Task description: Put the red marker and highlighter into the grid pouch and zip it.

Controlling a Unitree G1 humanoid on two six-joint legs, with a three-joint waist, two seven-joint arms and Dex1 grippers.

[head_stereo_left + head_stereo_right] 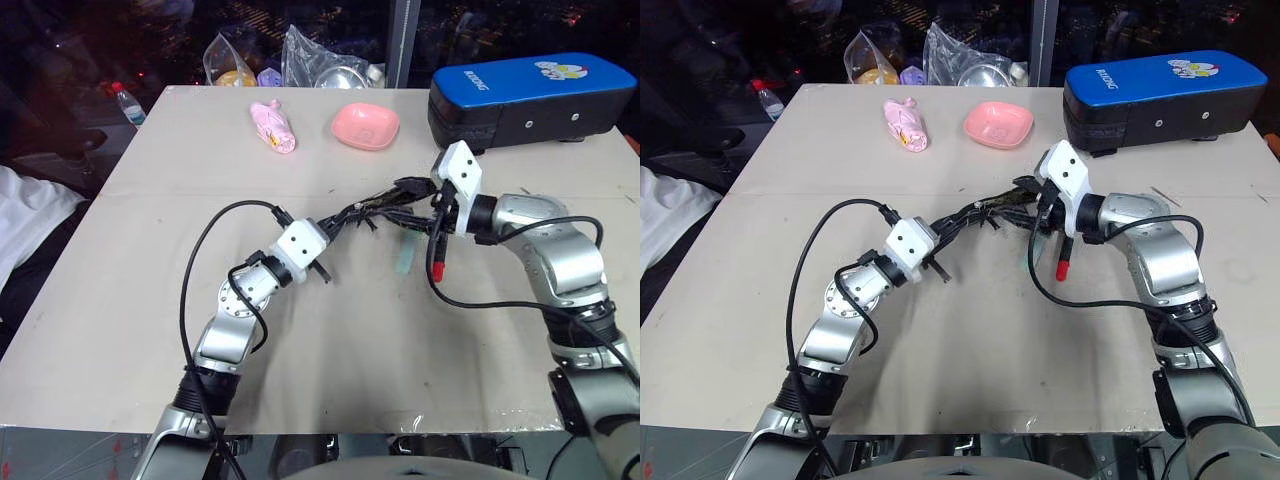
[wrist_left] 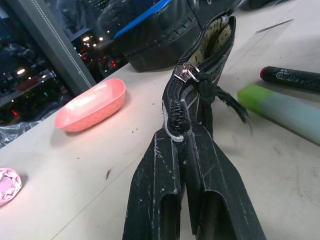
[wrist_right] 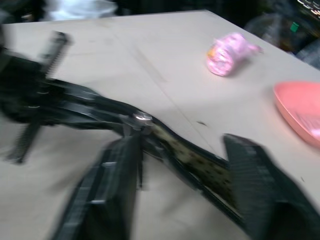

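The left tool (image 2: 192, 145) is clenched on one end of the black fabric grid pouch (image 2: 210, 55), holding it up off the beige worktop (image 1: 330, 350) with its edge uppermost. The zipper runs along the top, its silver slider (image 2: 187, 71) close to the left fingers, and beyond it the mouth gapes to show tan dotted lining. The right tool (image 3: 182, 170) sits at the pouch's far end with its fingers spread on either side of the open mouth; whether they press on the fabric cannot be told. The black red-tipped marker (image 1: 437, 257) lies on the worktop just under the right wrist, red end towards me. The pale mint-green flat highlighter (image 2: 280, 107) lies on the worktop just beside the pouch, under the right tool. Farther back stand a pink shallow dish (image 1: 365, 126), a pink wrapped packet (image 1: 273, 127) and a large blue-and-black hard case (image 1: 530, 95).
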